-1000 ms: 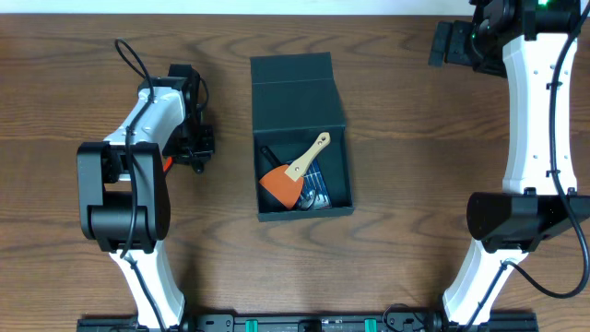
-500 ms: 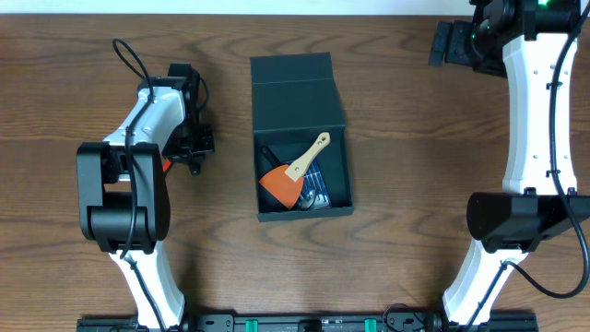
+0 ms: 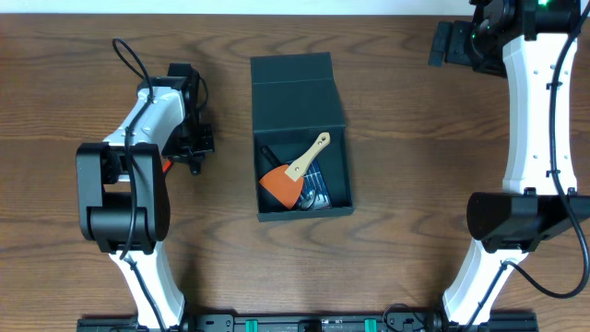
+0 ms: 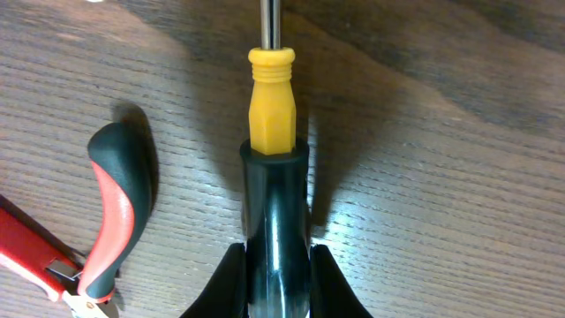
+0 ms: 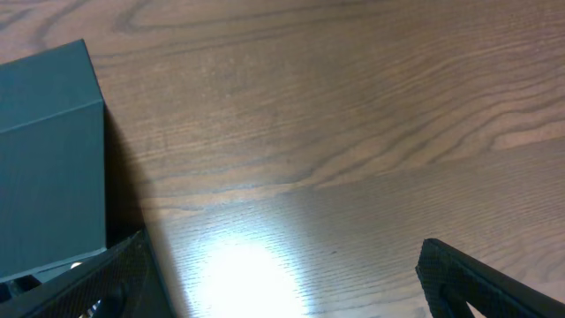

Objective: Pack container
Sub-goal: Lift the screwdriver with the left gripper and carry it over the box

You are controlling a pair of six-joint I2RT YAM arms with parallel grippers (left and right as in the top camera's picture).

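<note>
The container [image 3: 301, 138] is a dark teal box in the middle of the table, its flap lid folded back. An orange scraper with a wooden handle [image 3: 293, 173] lies inside on other small tools. To its left, my left gripper [image 3: 192, 148] is low over the wood. In the left wrist view that gripper [image 4: 275, 284] is shut on the black part of a screwdriver [image 4: 272, 97] handle, whose yellow end and steel shaft point away. My right gripper [image 3: 452, 42] is at the far right corner. It [image 5: 282, 296] is open and holds nothing, with the container [image 5: 48, 159] to its left.
Red-and-black pliers [image 4: 113, 212] lie on the wood just left of the held screwdriver; a bit of them shows beside the left arm [image 3: 167, 164]. Bare wood surrounds the box. Both arm bases stand at the near edge.
My left gripper's jaws have come together on the screwdriver handle. The arms and the box stay where they were.
</note>
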